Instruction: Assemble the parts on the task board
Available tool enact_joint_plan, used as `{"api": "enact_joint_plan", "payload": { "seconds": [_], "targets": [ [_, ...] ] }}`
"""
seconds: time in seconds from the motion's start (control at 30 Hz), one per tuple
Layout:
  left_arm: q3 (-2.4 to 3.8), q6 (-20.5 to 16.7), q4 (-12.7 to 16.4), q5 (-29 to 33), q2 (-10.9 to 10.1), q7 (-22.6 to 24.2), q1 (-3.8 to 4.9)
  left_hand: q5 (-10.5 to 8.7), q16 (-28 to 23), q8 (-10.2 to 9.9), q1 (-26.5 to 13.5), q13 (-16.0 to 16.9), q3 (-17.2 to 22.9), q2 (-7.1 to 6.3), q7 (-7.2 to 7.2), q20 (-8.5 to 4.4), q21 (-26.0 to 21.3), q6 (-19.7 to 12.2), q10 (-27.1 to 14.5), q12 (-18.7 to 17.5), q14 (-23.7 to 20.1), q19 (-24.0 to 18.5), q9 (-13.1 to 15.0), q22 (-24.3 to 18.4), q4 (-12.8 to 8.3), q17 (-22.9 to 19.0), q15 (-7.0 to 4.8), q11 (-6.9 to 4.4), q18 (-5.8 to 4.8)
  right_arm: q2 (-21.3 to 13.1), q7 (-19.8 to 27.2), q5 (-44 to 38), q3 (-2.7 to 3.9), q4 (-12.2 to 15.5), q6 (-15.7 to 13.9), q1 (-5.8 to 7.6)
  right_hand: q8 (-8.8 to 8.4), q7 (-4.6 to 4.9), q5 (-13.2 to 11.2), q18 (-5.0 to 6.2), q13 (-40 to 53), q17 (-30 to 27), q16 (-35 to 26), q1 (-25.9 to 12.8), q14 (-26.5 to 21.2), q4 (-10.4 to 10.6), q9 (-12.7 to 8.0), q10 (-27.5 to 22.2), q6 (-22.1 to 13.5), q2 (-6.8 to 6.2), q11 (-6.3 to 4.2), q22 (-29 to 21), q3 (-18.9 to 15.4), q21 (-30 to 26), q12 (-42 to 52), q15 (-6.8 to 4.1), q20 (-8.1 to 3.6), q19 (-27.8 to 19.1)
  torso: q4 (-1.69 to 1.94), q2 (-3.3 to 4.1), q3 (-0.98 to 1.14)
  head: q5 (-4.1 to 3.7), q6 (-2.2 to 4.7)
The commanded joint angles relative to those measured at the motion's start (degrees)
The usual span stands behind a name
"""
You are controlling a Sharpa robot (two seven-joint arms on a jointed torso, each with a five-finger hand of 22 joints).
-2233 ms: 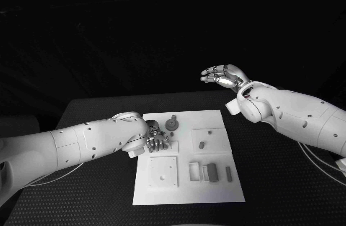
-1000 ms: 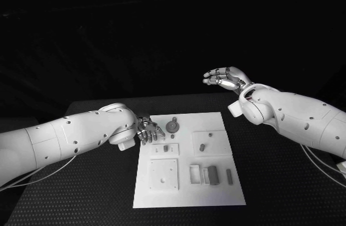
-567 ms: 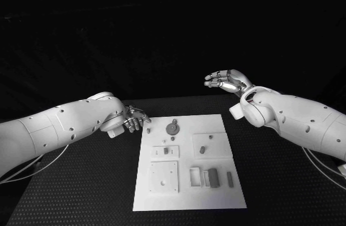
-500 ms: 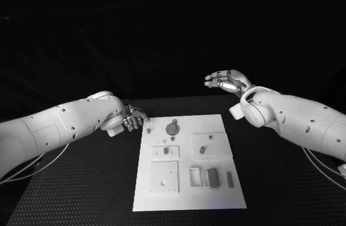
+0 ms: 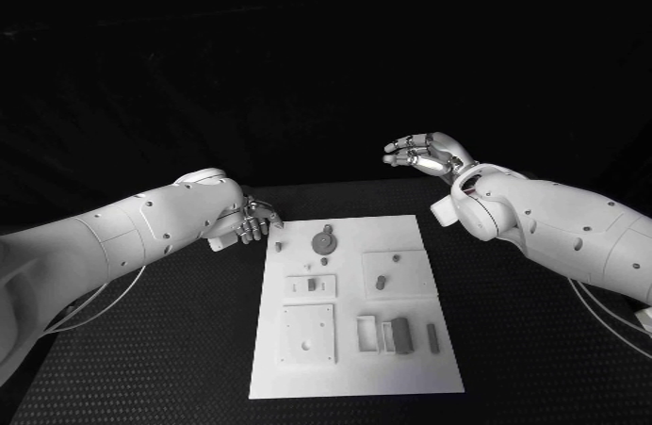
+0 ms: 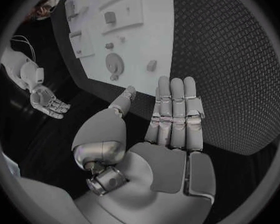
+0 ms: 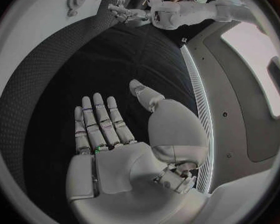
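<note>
I see the board (image 5: 356,302) lying mid-worktop (image 5: 177,350), parts (image 5: 397,333) resting on it. My left robot hand (image 5: 252,223) hovers empty, fingers apart, beside its far corner; right robot hand (image 5: 424,152) is raised, spread, empty.

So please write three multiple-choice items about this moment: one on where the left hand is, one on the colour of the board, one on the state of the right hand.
1. Where is the left hand?
A. Beside the task board's far left corner
B. On the board's near edge
C. Over the board's middle

2. What colour is the task board?
A. Black
B. White
C. Red

3. What is the state of the right hand?
A. Holding a part
B. Pressing on the board
C. Open and empty, raised clear of the board

Answers:
1. A: the head view shows it over the black table just off that corner.
2. B: the plate is white on the black table.
3. C: the right wrist view shows its fingers spread with nothing in them.
</note>
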Motion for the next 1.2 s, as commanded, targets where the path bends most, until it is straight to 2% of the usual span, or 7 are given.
{"api": "enact_joint_plan", "payload": {
  "seconds": [0.03, 0.27, 0.33, 0.4, 0.77, 0.93, 1.2],
  "targets": [
    [-0.02, 4.5, -0.9, -2.5, 0.6, 0.8, -0.37, -0.23, 0.2, 0.0, 0.6, 0.0, 0.4, 0.01, -0.03, 0.05, -0.3, -0.1, -0.6, 0.0, -0.5, -0.6, -0.1, 0.1, -0.1, -0.1, 0.05, -0.02, -0.28, 0.0, 0.5, -0.6, 0.03, 0.0, 0.7, 0.01, 0.28, 3.14, -0.3, -1.05, -0.1, -0.1, -0.3, -0.3, -0.1, 0.1, -0.1, 0.2, 0.4, 0.23, -0.06, 0.1, -0.3, -0.3, -0.3, 0.24, 0.02, -0.5, -0.08, 0.16, -0.04, 0.08, 0.0],
    [-0.2, 5.7, -2.1, -2.5, 1.5, 1.9, -1.23, -0.23, 0.5, 0.0, 1.3, 0.1, 0.6, 0.24, 0.05, 0.14, -0.4, -0.3, -0.7, 0.0, -0.8, -0.7, -0.2, 0.3, -0.6, -0.4, 0.14, 0.07, -0.29, 0.0, 0.5, -0.6, 0.04, 0.1, 0.6, 0.02, 0.3, 3.09, -0.3, -1.04, -0.1, -0.1, -0.3, -0.3, -0.1, 0.1, -0.1, 0.2, 0.4, 0.21, -0.12, 0.1, -0.4, -0.3, -0.4, 0.19, 0.02, -0.5, -0.03, 0.13, -0.04, -0.01, -0.11],
    [-0.24, 6.2, -2.4, -2.1, 1.8, 2.4, -1.42, -0.23, 0.6, 0.2, 1.3, 0.0, 0.7, 0.92, -0.06, 0.22, -0.5, 0.2, -0.8, 0.0, -0.9, -0.8, -0.1, 0.4, -0.5, -0.5, 0.2, 0.01, -0.33, 0.1, 0.6, -0.6, 0.04, 0.1, 1.0, 0.02, 0.34, 2.9, -0.3, -1.03, -0.3, -0.1, -0.4, -0.3, -0.2, 0.1, -0.1, 0.2, 0.3, 0.27, -0.38, 0.2, -0.4, -0.4, -0.4, -0.02, 0.02, -0.4, -0.03, 0.1, -0.04, 0.01, -0.14],
    [-0.26, 5.9, -2.6, -2.0, 2.0, 2.6, -1.49, -0.23, 0.6, 0.3, 1.3, 0.0, 0.7, 1.53, -0.15, 0.26, -0.6, 0.6, -0.9, 0.0, -1.1, -0.8, -0.1, 0.4, -0.4, -0.7, 0.25, -0.05, -0.34, 0.1, 0.6, -0.6, 0.04, 0.1, 1.0, 0.02, 0.44, 2.63, -0.3, -1.02, -0.4, -0.1, -0.4, -0.3, -0.2, 0.2, -0.2, 0.2, 0.4, 0.41, -0.66, 0.3, -0.4, -0.4, -0.5, -0.2, 0.02, -0.4, -0.07, 0.11, -0.04, 0.09, -0.16],
    [-0.35, 6.0, -2.6, -1.7, 2.3, 3.9, -1.58, -0.23, 0.9, -0.2, 1.8, -0.1, 0.6, 2.06, 0.02, 0.33, -0.7, 0.1, -1.0, -0.1, -1.3, -1.0, -0.5, 0.7, -1.0, -1.1, 0.32, 0.07, -0.31, 0.2, 0.6, -0.6, 0.04, 0.1, 1.0, 0.02, 0.46, 2.59, -0.3, -0.98, -0.5, -0.2, -0.4, -0.3, -0.2, 0.2, -0.2, 0.2, 0.4, 0.4, -0.71, 0.3, -0.5, -0.4, -0.5, -0.3, 0.01, -0.3, 0.02, 0.01, -0.02, 0.02, -0.28],
    [-0.82, 5.6, -2.8, -1.7, 2.6, 4.2, -1.71, -0.23, 1.0, -0.4, 2.3, -0.2, 0.7, 2.76, 0.05, 0.34, -0.8, 0.2, -1.0, -0.1, -1.3, -0.9, -0.6, 0.8, -1.3, -1.4, 0.33, 0.09, -0.29, 0.3, 0.5, -0.6, 0.04, 0.1, 1.0, 0.02, 0.46, 2.63, -0.3, -0.97, -0.5, -0.2, -0.4, -0.4, -0.2, 0.2, -0.2, 0.2, 0.4, 0.37, -0.68, 0.4, -0.5, -0.5, -0.5, -0.3, 0.0, -0.3, -0.02, 0.03, 0.0, -0.45, -0.12],
    [-0.91, 5.3, -3.5, -1.6, 3.0, 4.6, -2.06, -0.23, 1.2, -0.6, 2.7, -0.2, 0.7, 3.54, 0.13, 0.39, -0.9, 0.1, -0.9, -0.1, -1.4, -0.9, -0.7, 1.0, -1.7, -1.6, 0.35, 0.15, -0.3, 0.3, 0.5, -0.6, 0.04, 0.1, 1.0, 0.02, 0.46, 2.67, -0.3, -0.96, -0.6, -0.2, -0.4, -0.4, -0.1, 0.2, -0.3, 0.2, 0.4, 0.36, -0.65, 0.4, -0.5, -0.5, -0.5, -0.28, -0.01, -0.3, -0.07, 0.08, 0.02, -0.3, -0.14]
  ]
}}
